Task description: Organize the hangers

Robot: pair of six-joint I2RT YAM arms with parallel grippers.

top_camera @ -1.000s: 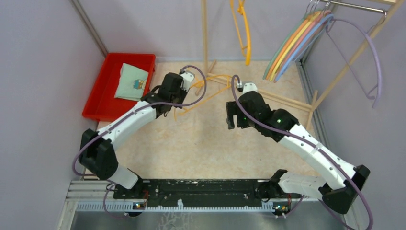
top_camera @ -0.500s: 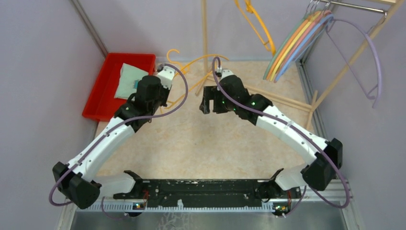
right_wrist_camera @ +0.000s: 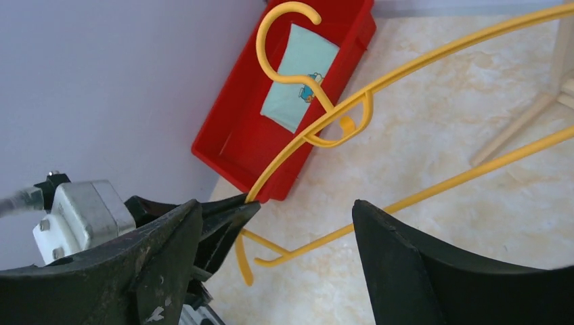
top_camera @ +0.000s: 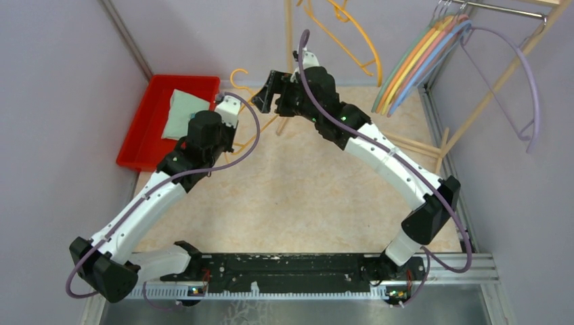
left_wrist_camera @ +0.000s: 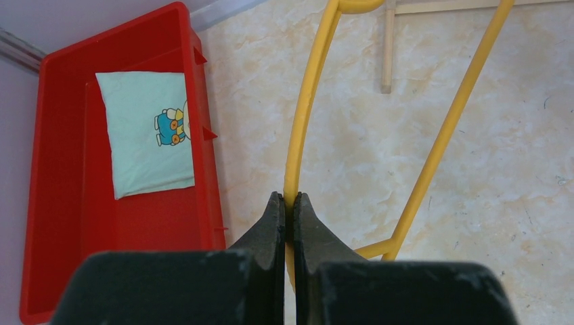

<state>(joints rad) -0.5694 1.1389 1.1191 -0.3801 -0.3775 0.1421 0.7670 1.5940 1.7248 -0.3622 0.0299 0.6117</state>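
Two close borders hem us in: the red bin (top_camera: 139, 128) sits just left of the yellow hanger (left_wrist_camera: 304, 115), and a wooden rack pole (top_camera: 290, 40) stands just behind it. Toward our bases the table (top_camera: 298, 196) lies open. We hold the hanger at the table's far left, our left gripper (left_wrist_camera: 289, 200) pinched onto one thin curved arm. Our right gripper (right_wrist_camera: 276, 210) hovers beside it, fingers spread wide, gripping nothing. The hanger is glossy and slender, and its hook curls toward the bin. Its long axis runs from our left gripper rightward to the pole's foot.
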